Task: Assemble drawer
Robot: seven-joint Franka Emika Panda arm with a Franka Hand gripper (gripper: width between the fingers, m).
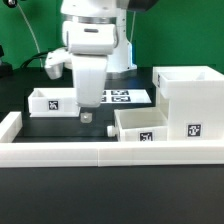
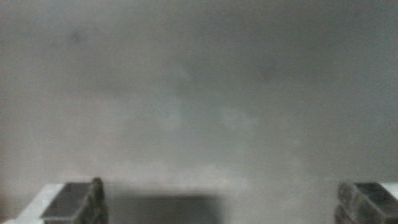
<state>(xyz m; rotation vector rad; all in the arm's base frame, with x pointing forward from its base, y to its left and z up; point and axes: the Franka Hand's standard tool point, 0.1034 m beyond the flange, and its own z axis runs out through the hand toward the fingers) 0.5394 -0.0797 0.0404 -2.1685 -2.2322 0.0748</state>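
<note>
The white arm's two-finger gripper (image 1: 86,113) hangs pointing down over the black table (image 1: 98,131), its tips close above the bare surface. In the wrist view the two grey fingertips (image 2: 71,204) stand wide apart with nothing between them, only a blurred grey surface beyond.

The drawer lies in three pieces. A small white open-top tray (image 1: 48,101) sits just beside the gripper on the exterior view's left, with a black-and-white tag on its front wall. A second white open-top tray (image 1: 138,124), also tagged, lies to the exterior view's right of the gripper. It sits against, or very nearly against, the large boxy white matte plastic housing (image 1: 190,98), which stands at the far right with a tag low on its near face.

Behind the gripper the flat marker board (image 1: 122,97) lies on the table, partly hidden by the arm. A long low white border wall (image 1: 100,153) runs across the front and turns up the exterior view's left side.
</note>
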